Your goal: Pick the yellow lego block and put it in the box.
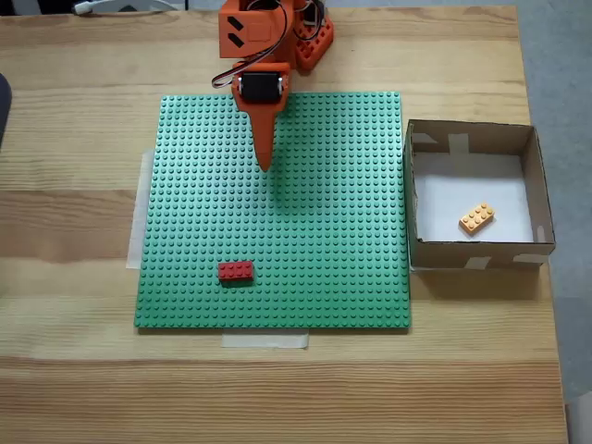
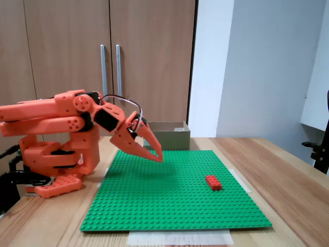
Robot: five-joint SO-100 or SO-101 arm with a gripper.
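Top-down fixed view, left to right: wooden table (image 1: pixel 74 185) with a green studded baseplate (image 1: pixel 324 259) taped down on it; red brick (image 1: pixel 235 271) sits on the plate near its lower-left corner, well apart from everything else. Orange arm (image 1: pixel 264 42) comes in from the top edge, gripper (image 1: pixel 265 165) pointing down over the upper-middle part of the plate, fingers together into one tapered tip, nothing held. Just beside the plate's right edge is the box (image 1: pixel 472 252), open top, brown cardboard walls, white floor, pale tape patches at corners. The yellow lego block (image 1: pixel 476 218) lies inside on the white floor, below centre, tilted diagonally, studs up, not touching the walls. Side fixed view, left to right: arm (image 2: pixel 51 118) folded low on its base at left, gripper (image 2: pixel 158 157) angled downward, tip hovering just above the baseplate (image 2: pixel 175 206), jaws closed or nearly so, empty. Box (image 2: pixel 172 138) behind the plate's far edge; red brick (image 2: pixel 213 182) on the plate toward the right.
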